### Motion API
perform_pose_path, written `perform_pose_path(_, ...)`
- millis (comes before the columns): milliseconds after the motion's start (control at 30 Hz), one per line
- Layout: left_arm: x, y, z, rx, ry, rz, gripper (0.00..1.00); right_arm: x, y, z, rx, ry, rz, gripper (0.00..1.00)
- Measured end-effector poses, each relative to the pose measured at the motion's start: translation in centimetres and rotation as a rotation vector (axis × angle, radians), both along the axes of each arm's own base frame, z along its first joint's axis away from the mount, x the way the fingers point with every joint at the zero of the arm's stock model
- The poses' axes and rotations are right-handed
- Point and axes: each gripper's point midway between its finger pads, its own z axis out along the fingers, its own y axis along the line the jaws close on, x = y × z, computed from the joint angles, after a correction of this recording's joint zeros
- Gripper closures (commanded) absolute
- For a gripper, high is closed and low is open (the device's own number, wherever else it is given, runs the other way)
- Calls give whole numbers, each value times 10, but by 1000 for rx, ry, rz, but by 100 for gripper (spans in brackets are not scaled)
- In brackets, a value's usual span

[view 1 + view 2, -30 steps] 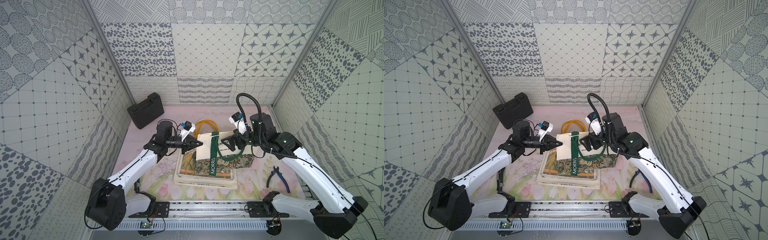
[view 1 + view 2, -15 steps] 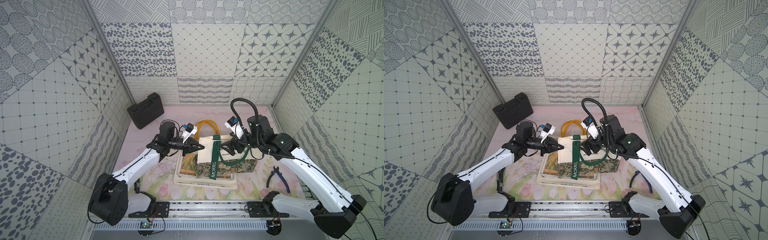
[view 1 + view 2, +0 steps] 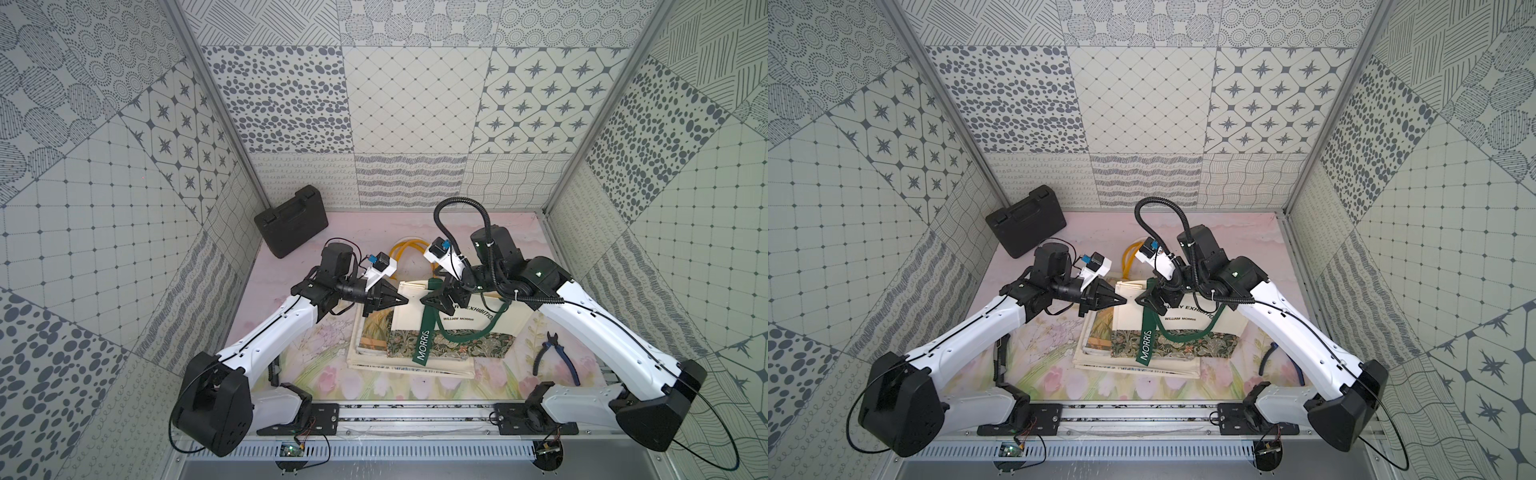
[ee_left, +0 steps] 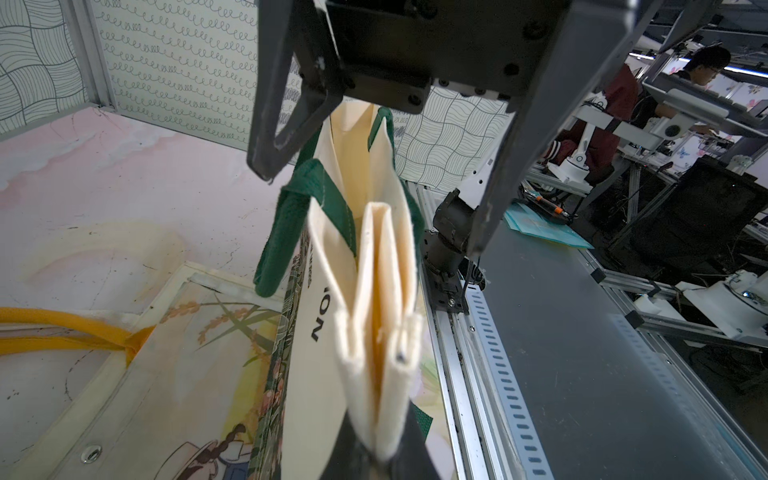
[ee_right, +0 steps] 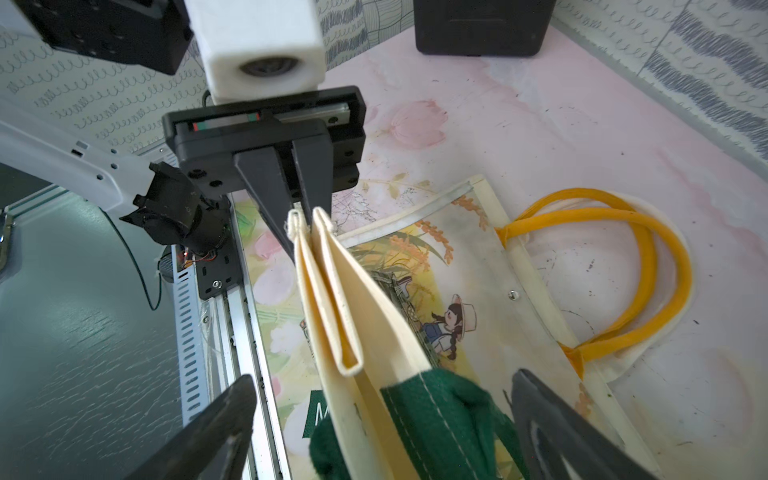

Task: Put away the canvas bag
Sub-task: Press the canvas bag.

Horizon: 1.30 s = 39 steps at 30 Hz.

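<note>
- The left gripper (image 3: pixel 401 300) is pinched tight on the folded corner of the canvas bag (image 3: pixel 409 322). That's pretty much the same spot as a second ago.
- The right gripper (image 3: pixel 434 303) is the one that's moved. It has slid toward 9 o'clock along the bag's top edge and now sits near the left one, where before they were well apart.
- Its jaws are spread wide, with the folded edge and the green handle (image 5: pixel 436 415) between them and nothing clamped.
- The bag is in the middle of the table (image 3: pixel 374 232). Its 10 o'clock corner is lifted and the rest is draped over a flat yellow-handled bag (image 3: pixel 370 332).
- The black case (image 3: pixel 291 226) at 11 o'clock and the pliers (image 3: pixel 555 343) at 4 o'clock haven't budged.
</note>
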Motion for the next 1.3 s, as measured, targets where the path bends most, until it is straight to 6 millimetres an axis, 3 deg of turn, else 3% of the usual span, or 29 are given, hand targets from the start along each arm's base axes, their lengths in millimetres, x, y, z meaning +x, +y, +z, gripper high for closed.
perform_pose_path(167, -2, 1, -3, 11, -16, -7, 100, -11, 13, -14, -48, 21, 61, 7)
perform_pose_path(667, 1, 1, -10, 33, -46, 9, 100, -23, 13, -37, -191, 0, 97, 20)
perform_pose_path(767, 1, 2, -11, 37, -45, 14, 100, -24, 12, -41, -215, -8, 96, 37)
perform_pose_path(933, 0, 2, -12, 40, -43, 15, 100, -23, 11, -44, -234, -9, 91, 56)
perform_pose_path(1167, -3, 4, -14, 42, -41, 18, 100, -26, 9, -47, -245, 11, 88, 100)
perform_pose_path(1233, -4, 4, -15, 39, -39, 18, 99, -27, 9, -48, -246, 10, 94, 100)
perform_pose_path(1300, -4, 4, -16, 33, -35, 19, 91, -27, 9, -48, -247, 10, 94, 100)
